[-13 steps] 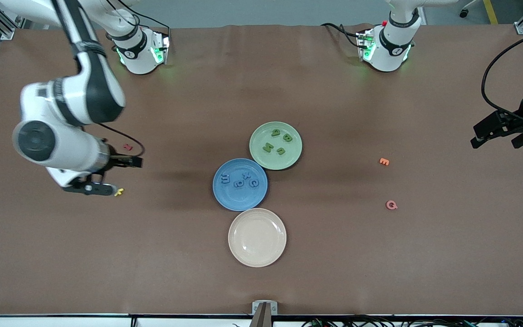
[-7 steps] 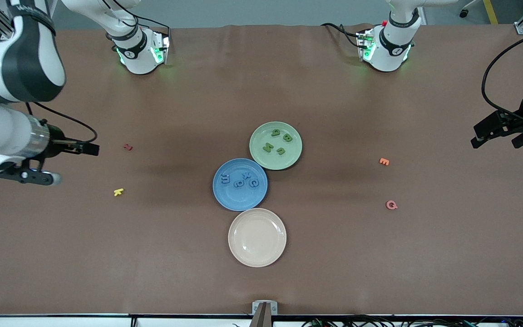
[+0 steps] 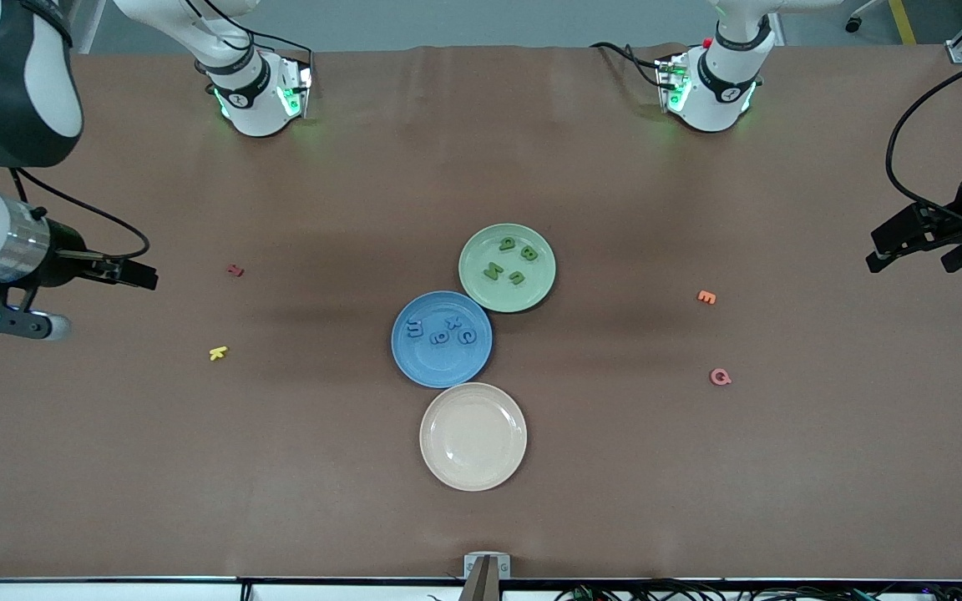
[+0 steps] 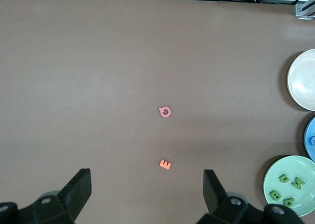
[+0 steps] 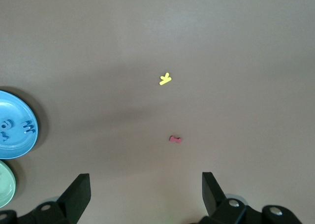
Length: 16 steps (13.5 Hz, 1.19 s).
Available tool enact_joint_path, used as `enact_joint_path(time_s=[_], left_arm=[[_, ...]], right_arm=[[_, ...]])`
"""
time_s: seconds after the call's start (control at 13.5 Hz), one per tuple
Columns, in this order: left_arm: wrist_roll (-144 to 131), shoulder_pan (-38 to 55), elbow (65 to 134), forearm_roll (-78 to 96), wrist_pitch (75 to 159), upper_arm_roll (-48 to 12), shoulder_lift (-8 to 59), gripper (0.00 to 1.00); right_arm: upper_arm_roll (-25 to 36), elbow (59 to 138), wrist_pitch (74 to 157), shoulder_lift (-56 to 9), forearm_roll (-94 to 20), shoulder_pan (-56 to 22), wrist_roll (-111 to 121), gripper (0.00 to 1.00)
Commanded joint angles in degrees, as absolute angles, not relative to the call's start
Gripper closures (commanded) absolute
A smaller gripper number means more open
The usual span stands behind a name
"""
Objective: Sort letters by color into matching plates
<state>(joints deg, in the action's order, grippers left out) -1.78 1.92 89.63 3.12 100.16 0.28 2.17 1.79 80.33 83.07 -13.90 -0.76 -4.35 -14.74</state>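
Mid-table, the pale green plate (image 3: 531, 294) holds several green letters (image 3: 517, 278). Touching it, nearer the front camera, the blue plate (image 3: 435, 367) holds several blue letters (image 3: 440, 337). My left gripper (image 3: 907, 267) hangs open and empty over the left arm's end of the table, far from both plates. In the left wrist view its gripper (image 4: 146, 184) looks down on bare table, with the green plate (image 4: 305, 197) at the view's edge. My right gripper (image 3: 134, 272) is open and empty over the right arm's end; the right wrist view shows this gripper (image 5: 146, 184) and the blue plate (image 5: 15, 145).
A cream plate (image 3: 473, 436) lies nearest the front camera, touching the blue one. An orange letter (image 3: 706, 296) and a pink letter (image 3: 721, 377) lie toward the left arm's end. A dark red letter (image 3: 235, 270) and a yellow letter (image 3: 218, 353) lie toward the right arm's end.
The right arm has swung outward toward its own end of the table, away from the yellow and dark red letters. The left arm and all letters have stayed put.
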Motion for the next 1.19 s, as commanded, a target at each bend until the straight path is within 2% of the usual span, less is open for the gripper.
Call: enact_joint_path(time_s=[0.0, 0.74, 1.11], left_arm=[[-1.7, 1.8, 89.0, 2.0, 99.1, 0.0, 1.8, 0.0], [-1.7, 1.8, 89.0, 2.0, 99.1, 0.0, 1.8, 0.0], [-1.7, 1.8, 89.0, 2.0, 99.1, 0.0, 1.8, 0.0]], right_arm=[[0.6, 77.8, 78.5, -13.0, -1.9, -2.4, -14.5, 0.0], [0.7, 85.7, 79.2, -1.9, -1.9, 0.3, -11.0, 0.0], [0.4, 87.2, 79.5, 1.6, -2.1, 1.5, -11.0, 0.0]])
